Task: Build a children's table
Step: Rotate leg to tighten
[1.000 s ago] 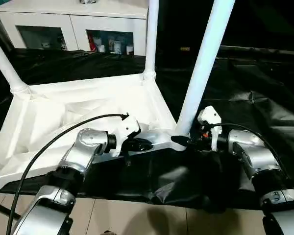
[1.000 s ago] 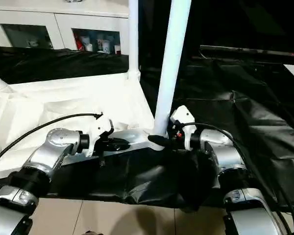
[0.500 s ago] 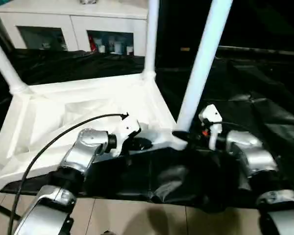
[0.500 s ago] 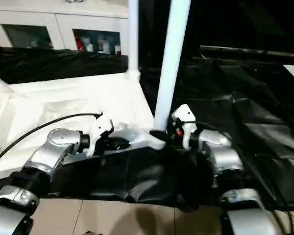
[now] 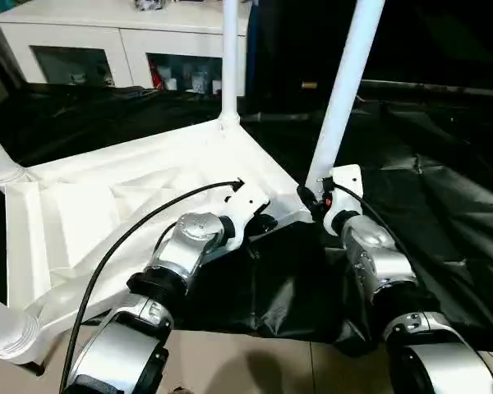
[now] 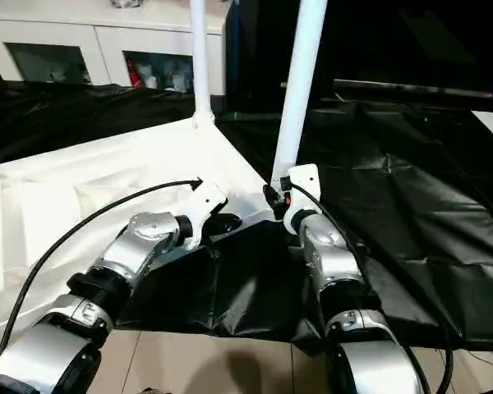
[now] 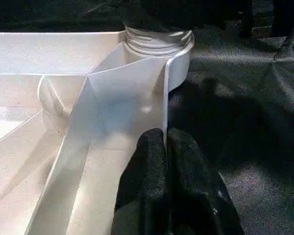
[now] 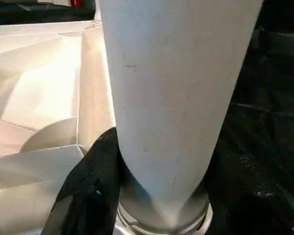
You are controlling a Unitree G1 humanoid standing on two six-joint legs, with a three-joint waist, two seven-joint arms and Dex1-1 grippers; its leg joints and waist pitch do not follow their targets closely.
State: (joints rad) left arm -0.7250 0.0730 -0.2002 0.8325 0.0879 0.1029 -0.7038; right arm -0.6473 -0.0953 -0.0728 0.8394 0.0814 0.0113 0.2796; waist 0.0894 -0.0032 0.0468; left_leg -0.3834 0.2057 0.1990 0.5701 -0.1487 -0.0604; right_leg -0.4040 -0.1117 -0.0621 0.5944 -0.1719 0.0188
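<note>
Left fingers (image 7: 159,183) are pinching the tabletop (image 5: 131,197) rim; right fingers (image 8: 95,191) are clasping the nearest leg (image 5: 345,90) at its base.

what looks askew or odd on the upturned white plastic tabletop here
The white plastic tabletop lies upside down and skewed on the black sheet, one corner past the edge. Its white tapered legs lean differently. Left gripper pinches the rim; right gripper clasps the near leg's base.

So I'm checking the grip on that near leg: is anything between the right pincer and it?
Nothing visible. The right pincer has a black finger on each side of the leg, just above its corner socket in the tabletop.
</note>
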